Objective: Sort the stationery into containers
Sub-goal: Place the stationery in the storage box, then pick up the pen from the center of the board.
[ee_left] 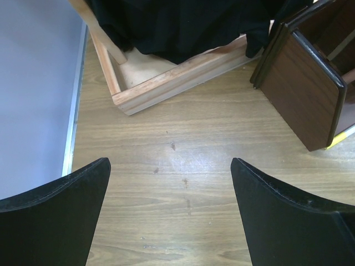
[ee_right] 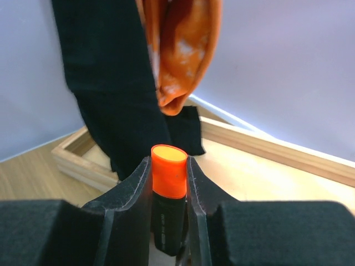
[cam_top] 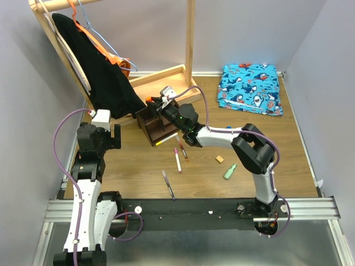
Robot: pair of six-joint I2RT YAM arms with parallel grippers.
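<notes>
Not much of the black-orange marker [ee_right: 168, 185] could be seen from above, as the right arm covered nearly all of it over the dark brown organiser [cam_top: 157, 126]. In the right wrist view its lower end vanished down between the fingers, and I couldn't tell which compartment lay beneath. The left wrist view cut the organiser off at its right edge.

The grip itself was plain. The right gripper [ee_right: 169, 164] was clamped on the marker, whose orange cap poked upright between the fingertips (a black garment [ee_right: 105, 72] and orange cloth [ee_right: 180, 50] hung behind).

The left gripper [ee_left: 170, 164] was spread wide over the bare wooden table [ee_left: 183, 221], holding nothing, near the organiser's left side.

The yellow-white pen [cam_top: 166, 140] lay just beside the organiser's front. The pink-white pen [cam_top: 178, 160], tan eraser [cam_top: 220, 159], mint-green highlighter [cam_top: 229, 172] and purple-grey pen [cam_top: 168, 184] lay well apart from both grippers.
</notes>
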